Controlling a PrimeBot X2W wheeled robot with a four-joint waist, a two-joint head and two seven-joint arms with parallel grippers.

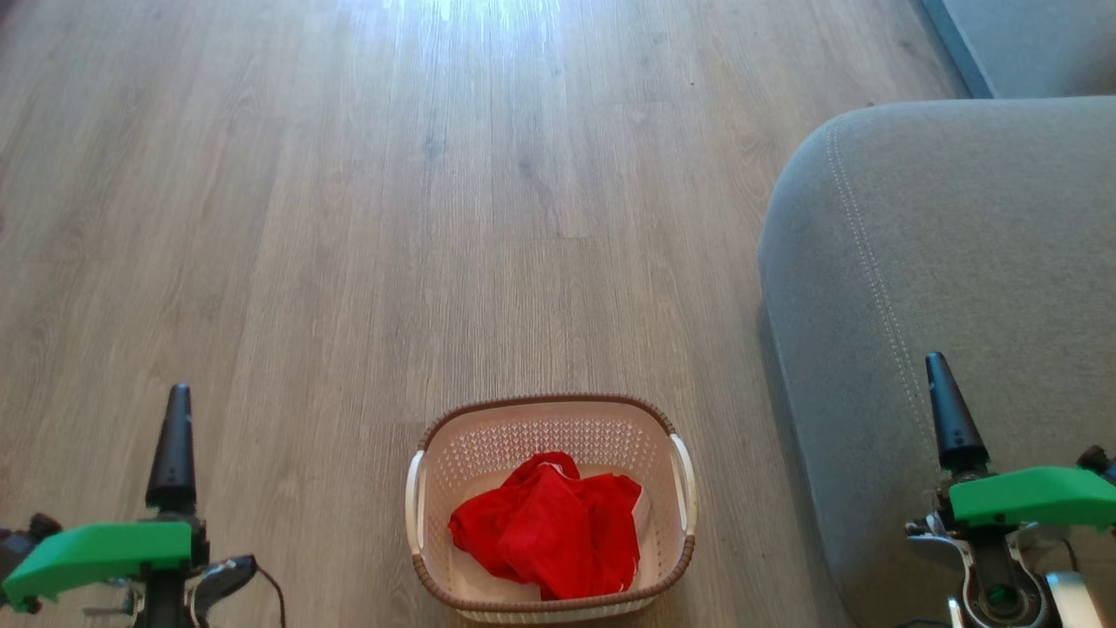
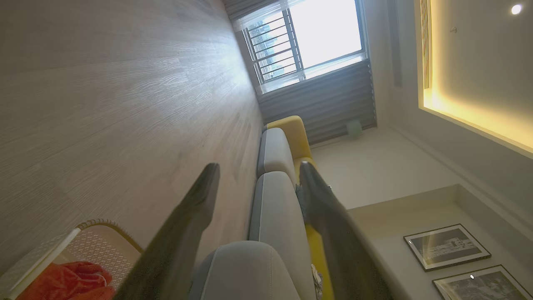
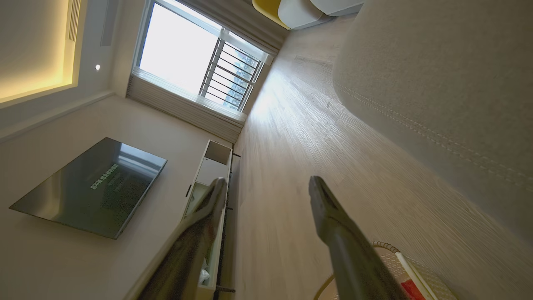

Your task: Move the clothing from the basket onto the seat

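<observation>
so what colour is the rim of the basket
Brown, with a woven look; the basket rim shows best in the head view.

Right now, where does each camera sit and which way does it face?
Head view: on the head, facing down at the basket with clothing, the seat to its right; left tool and right tool show.
Left wrist view: on the left wrist, facing along the floor to a window; its open fingers show.
Right wrist view: on the right wrist, facing that window; open fingers show.
Shared: basket and seat in all.
</observation>
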